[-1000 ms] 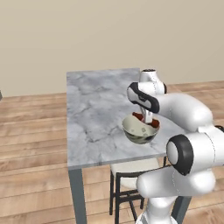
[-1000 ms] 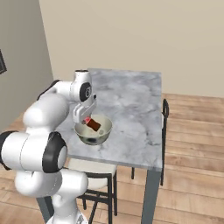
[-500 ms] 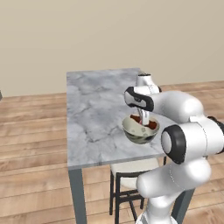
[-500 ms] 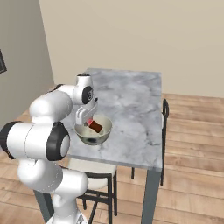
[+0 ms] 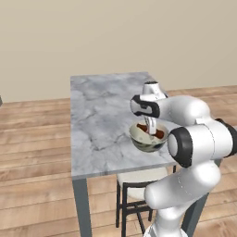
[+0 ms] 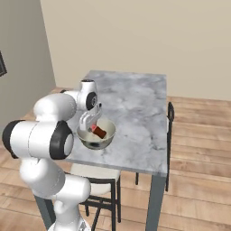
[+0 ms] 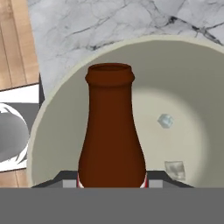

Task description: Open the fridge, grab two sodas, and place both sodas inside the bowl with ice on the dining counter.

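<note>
While held in the shut jaws, brown bottle (image 7: 111,131), over bowl (image 7: 192,87) on marble tabletop (image 5: 99,120).
No label text legible; ice cubes (image 7: 165,121) on bowl floor.

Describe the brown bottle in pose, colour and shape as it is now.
The brown bottle has a narrow neck and flared lip. The bottle sits between the gripper's fingers. The bottle is dark brown, its label bright red. It is at the bowl on the dining counter.
</note>
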Robot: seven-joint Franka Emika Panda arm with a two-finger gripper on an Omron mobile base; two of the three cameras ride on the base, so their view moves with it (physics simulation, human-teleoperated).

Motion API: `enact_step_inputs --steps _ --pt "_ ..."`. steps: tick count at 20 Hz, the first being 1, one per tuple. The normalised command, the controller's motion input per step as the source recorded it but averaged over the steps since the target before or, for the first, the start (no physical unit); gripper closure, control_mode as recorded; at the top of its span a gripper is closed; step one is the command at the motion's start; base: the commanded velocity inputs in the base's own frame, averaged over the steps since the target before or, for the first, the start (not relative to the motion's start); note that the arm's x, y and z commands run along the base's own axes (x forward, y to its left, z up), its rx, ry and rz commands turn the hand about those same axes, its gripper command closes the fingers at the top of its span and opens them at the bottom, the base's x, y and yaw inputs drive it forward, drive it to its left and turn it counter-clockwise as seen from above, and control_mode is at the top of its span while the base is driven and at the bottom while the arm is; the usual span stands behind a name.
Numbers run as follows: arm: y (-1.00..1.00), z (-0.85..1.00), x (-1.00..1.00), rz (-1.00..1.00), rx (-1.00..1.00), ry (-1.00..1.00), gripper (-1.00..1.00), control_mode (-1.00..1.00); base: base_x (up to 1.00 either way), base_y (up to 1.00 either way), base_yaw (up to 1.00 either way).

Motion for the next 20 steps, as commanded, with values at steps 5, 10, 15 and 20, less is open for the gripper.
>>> enact_step_inputs --steps 5,10,15,20 --pt "0.00 -0.19 0.09 0.00 0.00 0.00 1.00 -1.00 0.00 0.00 0.00" --pt "0.00 -0.07 0.07 0.00 0.00 0.00 1.00 -1.00 0.00 0.00 0.00" --pt "0.00 -0.04 0.06 0.00 0.00 0.00 1.00 -1.00 0.00 0.00 0.00" --pt "0.00 -0.06 0.06 0.00 0.00 0.00 1.00 -1.00 0.00 0.00 0.00"
